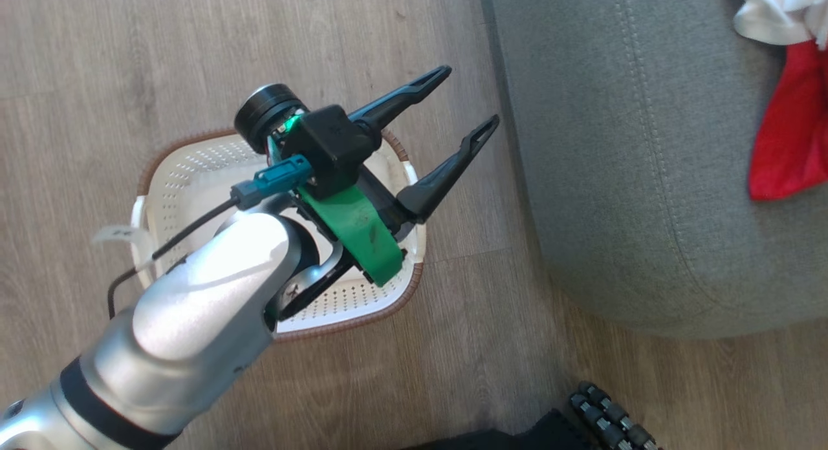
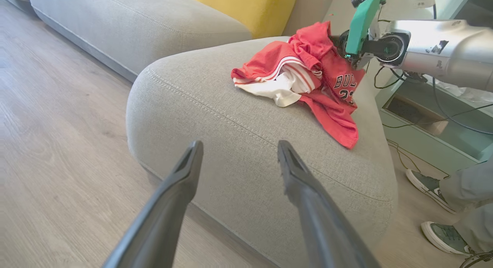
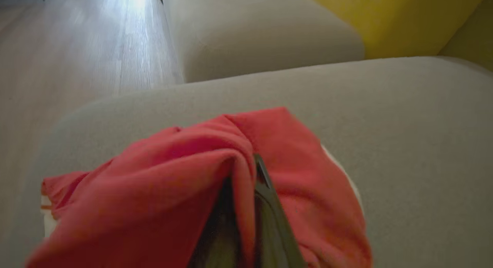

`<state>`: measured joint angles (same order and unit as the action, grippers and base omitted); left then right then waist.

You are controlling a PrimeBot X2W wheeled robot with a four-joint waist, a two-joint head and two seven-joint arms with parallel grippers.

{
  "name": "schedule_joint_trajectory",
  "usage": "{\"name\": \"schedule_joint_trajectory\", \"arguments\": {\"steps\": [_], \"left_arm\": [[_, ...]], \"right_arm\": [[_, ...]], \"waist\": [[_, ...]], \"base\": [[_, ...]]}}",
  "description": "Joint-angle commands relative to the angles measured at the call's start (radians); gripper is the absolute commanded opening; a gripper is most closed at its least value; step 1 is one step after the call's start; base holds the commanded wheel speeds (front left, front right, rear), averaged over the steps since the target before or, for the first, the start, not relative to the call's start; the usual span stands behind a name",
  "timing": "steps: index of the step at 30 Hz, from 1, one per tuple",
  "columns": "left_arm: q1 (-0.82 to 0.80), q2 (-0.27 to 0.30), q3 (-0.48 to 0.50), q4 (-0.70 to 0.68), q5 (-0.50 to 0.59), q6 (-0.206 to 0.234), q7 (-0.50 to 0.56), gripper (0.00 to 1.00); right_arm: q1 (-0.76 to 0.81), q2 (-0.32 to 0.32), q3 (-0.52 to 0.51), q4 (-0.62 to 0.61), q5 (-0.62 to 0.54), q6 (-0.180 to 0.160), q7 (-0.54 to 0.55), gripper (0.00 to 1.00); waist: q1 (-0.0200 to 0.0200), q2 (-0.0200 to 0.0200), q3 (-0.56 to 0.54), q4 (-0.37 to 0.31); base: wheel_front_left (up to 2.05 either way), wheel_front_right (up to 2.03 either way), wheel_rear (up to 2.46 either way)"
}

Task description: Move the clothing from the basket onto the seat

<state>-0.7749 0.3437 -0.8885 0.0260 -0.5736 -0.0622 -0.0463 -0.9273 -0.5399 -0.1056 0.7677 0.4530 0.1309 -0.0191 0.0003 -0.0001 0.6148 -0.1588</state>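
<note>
Big seat (image 1: 647,178) has lots of bare room, its round edge near the basket (image 1: 187,172) on the floor (image 1: 97,49); basket looks empty where the arm (image 1: 207,295) doesn't hide it. Red clothing (image 2: 308,67) lies in a heap on the seat, so prob. the last step. Right end effector (image 3: 250,175) pinches a fold & next must let go & lift off; left end effector (image 1: 471,94), fingers spread, hangs over the basket.

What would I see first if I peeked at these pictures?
The bright red clothing heaped on the grey seat jumps out first, with the right pincer shut on a fold of it. Next is the left pincer, held open over the white basket.
</note>
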Motion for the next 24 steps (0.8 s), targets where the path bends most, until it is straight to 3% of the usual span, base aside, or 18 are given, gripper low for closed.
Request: {"name": "schedule_joint_trajectory", "arguments": {"steps": [1,5,15,24], "left_arm": [[-0.035,0.010,0.036,-0.029,0.008,-0.003,-0.007,1.00],[-0.031,0.006,0.037,-0.013,0.002,-0.002,-0.019,1.00],[0.004,0.001,0.036,0.025,-0.019,0.006,-0.050,1.00],[0.084,0.007,0.041,0.065,-0.060,0.024,-0.083,1.00]], "right_arm": [[-0.002,-0.031,0.019,-0.007,0.002,0.000,0.031,1.00],[-0.027,-0.035,0.065,0.055,0.018,0.000,0.135,1.00],[-0.014,-0.063,0.164,0.082,0.051,0.000,0.223,1.00],[0.101,-0.107,0.287,-0.001,0.136,0.000,0.372,1.00]], "waist": [[-0.0003,0.0001,-0.003,0.003],[-0.0003,0.0001,-0.024,0.003],[-0.0003,0.0001,-0.128,-0.023],[-0.0003,0.0001,-0.301,-0.052]], "base": [[0.00,0.00,0.00],[0.00,0.00,0.00],[0.00,0.00,0.00],[0.00,0.00,0.00]]}}
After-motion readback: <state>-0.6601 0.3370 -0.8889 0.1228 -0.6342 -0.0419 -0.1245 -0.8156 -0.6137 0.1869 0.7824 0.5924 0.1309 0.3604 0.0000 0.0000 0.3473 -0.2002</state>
